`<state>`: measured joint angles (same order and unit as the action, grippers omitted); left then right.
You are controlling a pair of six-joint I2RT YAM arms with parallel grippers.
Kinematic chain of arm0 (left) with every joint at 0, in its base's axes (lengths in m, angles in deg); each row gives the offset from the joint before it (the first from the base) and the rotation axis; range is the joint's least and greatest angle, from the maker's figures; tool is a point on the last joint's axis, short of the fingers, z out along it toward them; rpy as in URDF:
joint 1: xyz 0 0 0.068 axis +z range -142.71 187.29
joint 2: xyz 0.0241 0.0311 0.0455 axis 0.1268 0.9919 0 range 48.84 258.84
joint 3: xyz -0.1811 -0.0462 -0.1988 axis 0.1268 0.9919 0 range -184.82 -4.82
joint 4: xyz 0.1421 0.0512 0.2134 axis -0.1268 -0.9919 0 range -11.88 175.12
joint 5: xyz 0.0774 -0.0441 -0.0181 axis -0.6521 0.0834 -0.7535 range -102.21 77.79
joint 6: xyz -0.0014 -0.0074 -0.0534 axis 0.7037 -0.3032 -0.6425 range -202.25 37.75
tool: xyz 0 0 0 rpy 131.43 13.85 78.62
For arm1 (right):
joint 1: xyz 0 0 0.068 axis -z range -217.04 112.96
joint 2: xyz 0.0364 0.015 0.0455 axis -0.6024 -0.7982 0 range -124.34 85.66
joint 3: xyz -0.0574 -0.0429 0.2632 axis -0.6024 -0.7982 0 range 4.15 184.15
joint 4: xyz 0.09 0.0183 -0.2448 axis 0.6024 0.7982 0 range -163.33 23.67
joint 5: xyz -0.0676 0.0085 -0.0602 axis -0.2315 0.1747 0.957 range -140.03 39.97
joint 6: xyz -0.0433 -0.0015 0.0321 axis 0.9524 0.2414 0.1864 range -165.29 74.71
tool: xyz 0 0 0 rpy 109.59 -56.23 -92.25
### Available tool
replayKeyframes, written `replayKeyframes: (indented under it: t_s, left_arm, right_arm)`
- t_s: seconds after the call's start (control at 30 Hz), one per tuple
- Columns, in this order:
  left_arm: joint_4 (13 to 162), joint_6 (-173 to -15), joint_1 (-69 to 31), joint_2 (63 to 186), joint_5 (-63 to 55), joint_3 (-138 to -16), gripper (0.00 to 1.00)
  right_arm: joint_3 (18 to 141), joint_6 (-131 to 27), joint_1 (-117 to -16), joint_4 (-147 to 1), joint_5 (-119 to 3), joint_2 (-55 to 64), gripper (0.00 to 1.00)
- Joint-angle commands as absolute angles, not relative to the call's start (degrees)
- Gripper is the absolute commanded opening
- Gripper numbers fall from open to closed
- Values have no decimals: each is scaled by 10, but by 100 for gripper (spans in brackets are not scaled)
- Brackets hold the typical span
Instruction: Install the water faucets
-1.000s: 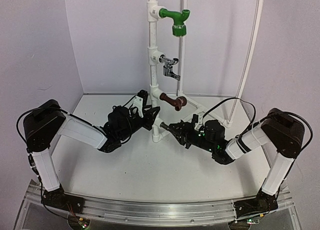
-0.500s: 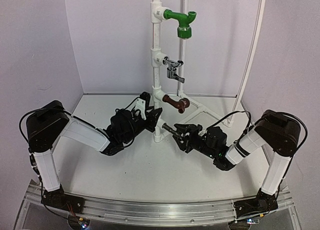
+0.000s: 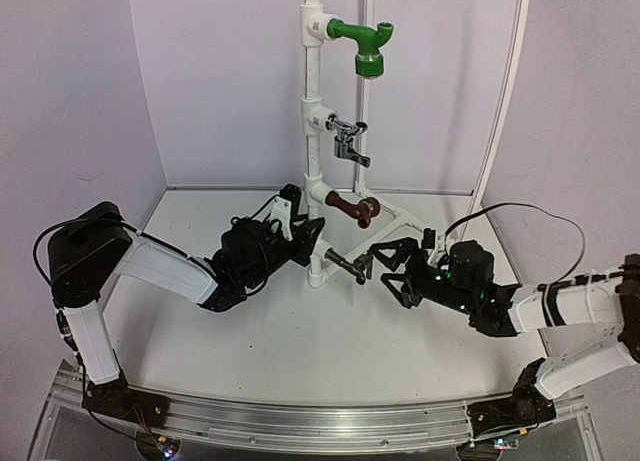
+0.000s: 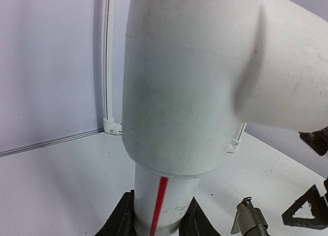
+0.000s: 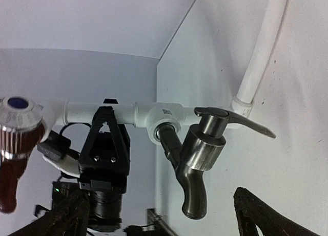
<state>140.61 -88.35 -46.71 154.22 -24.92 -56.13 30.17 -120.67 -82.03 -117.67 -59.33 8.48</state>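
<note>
your dark grey faucet [image 3: 346, 264] sits at the lowest tee of the white pvc pipe stand [image 3: 312, 131], near the table [image 3: 250, 341]. its back end is in the fitting. in the rt wrist view its lever handle [image 5: 237, 121] sticks out to one side and the spout curves away from the fitting. nothing is holding it.

your right gripper [image 3: 390, 269] is just beside it on the rt side, apart from it, w/ jaws spread wide. in the rt wrist view its fingers [image 5: 266, 215] show only at the bottom corners, w/ the faucet in the gap above them and no contact.

your left gripper [image 3: 306, 233] is on the other side of the stand. its jaws pinch the upright pipe on the stretch between the brown faucet [image 3: 350, 207] tee and the dark one's tee. in the left wrist view a finger [image 4: 121, 221] sits on each side of the pipe, touching it. a red line [image 4: 159, 205] runs along the pipe between them, and the big tee fitting [image 4: 189, 82] fills the frame above.

other taps on the same upright, all branching to the rt: green faucet [image 3: 362, 43] at top, silver faucet [image 3: 347, 139] below it, then the brown one. each is seated in its own tee.
</note>
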Motion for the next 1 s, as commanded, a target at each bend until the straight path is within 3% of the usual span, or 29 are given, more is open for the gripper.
replayKeyframes:
  t_s: [0.0, 0.17, 0.37, 0.47, 0.57, 0.97]
  left_arm:
    - [1302, -956, -484, 1540, -216, -550, 0]
    - [1292, -963, -484, 1540, -205, -555, 0]
    - [1282, -965, -484, 1545, -199, -561, 0]
    - [1279, -965, -484, 1544, -197, -563, 0]
    - [1276, -963, -484, 1545, -196, -564, 0]
    - [1271, -964, -484, 1557, -180, -575, 0]
  right_arm:
    - [382, -853, -817, -839, -551, 182, 98]
    - [385, -396, -819, -810, -502, 233, 98]
    - [389, -70, -822, -884, -550, 192, 95]
    - [336, 45, -832, -1030, -579, 163, 93]
    - [322, 106, -835, -1130, -584, 121, 90]
    - [367, 149, -858, -1257, -536, -19, 78]
